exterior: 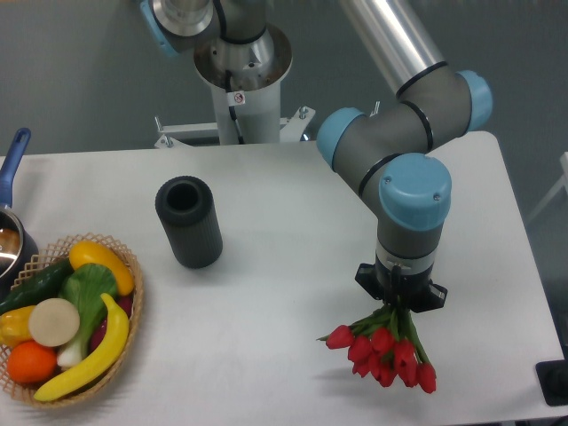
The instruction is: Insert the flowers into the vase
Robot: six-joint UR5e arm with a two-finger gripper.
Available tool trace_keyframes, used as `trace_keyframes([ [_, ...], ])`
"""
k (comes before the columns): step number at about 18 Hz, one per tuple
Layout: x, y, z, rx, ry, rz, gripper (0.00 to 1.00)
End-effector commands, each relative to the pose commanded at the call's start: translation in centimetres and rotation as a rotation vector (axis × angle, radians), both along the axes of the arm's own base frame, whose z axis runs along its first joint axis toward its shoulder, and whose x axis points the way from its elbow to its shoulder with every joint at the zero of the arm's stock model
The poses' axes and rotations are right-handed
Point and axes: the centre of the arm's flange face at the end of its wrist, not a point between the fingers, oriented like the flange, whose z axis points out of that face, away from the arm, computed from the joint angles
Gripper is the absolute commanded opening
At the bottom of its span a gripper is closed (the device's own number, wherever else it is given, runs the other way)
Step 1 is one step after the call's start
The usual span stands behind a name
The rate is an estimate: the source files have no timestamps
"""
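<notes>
The flowers (pixel 383 350), a bunch of red tulips with closed buds and green stems, hang from my gripper over the front right of the table with the buds pointing toward the front edge. My gripper (pixel 401 302) points straight down over the stem end, and the stems run up into it. The jaws are closed on the stems. The vase (pixel 188 222), a matte black ribbed cylinder with an open round mouth, stands upright left of centre, well to the left of the gripper.
A wicker basket (pixel 131 306) of colourful fruit and vegetables sits at the front left corner. A metal pot with a blue handle (pixel 12 158) stands at the left edge. A dark object (pixel 554 383) lies at the front right corner. The arm's base (pixel 240 80) rises behind the table.
</notes>
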Motion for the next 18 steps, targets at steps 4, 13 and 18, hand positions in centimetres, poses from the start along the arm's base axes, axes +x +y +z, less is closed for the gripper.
trace_keyframes([
  [4,-0.1,0.2,0.5,0.020,0.003,-0.003,0.00],
  [13,-0.4,1.0,3.0,0.185,-0.028,-0.018,0.00],
  [18,0.4,2.3,4.1,0.379,-0.115,-0.022,0.00],
])
